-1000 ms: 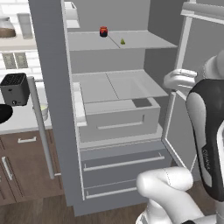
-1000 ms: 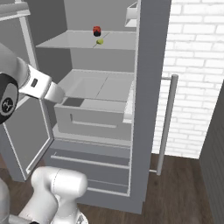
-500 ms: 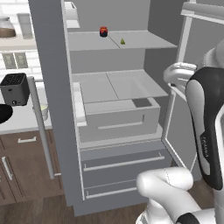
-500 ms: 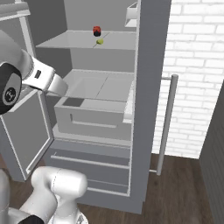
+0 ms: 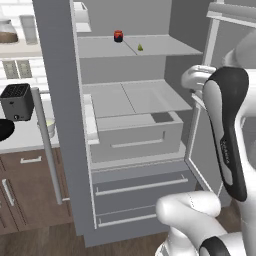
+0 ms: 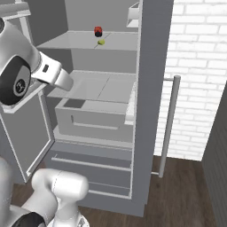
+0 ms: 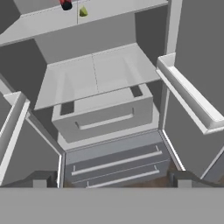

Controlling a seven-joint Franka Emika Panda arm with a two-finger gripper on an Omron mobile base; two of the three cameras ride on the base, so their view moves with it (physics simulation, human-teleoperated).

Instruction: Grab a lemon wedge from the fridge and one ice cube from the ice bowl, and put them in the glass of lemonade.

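The fridge (image 5: pixel 55 100) stands with both upper doors swung open. On its top shelf lies the small yellow-green lemon wedge (image 5: pixel 140 47) (image 6: pixel 101 42) (image 7: pixel 83 12), beside a red jar (image 5: pixel 118 36). My gripper (image 7: pixel 111 181) is open with nothing between its fingers, well in front of the fridge at about the height of the upper shelves. On the counter to the left stand the glass of lemonade (image 5: pixel 48 126) and, cut by the picture's edge, the black ice bowl (image 5: pixel 4 130). The ice cube is out of view.
A black toaster (image 5: pixel 17 100) sits on the counter behind the left door's long handle (image 5: pixel 47 150). The open doors' bins (image 7: pixel 188 94) flank the opening on both sides. Two wide drawers (image 5: pixel 140 187) lie below. A white brick wall (image 6: pixel 199 66) is at the right.
My arm has risen a little and swung in towards the fridge opening. The gripper stays open. The wedge and the jar have not moved.
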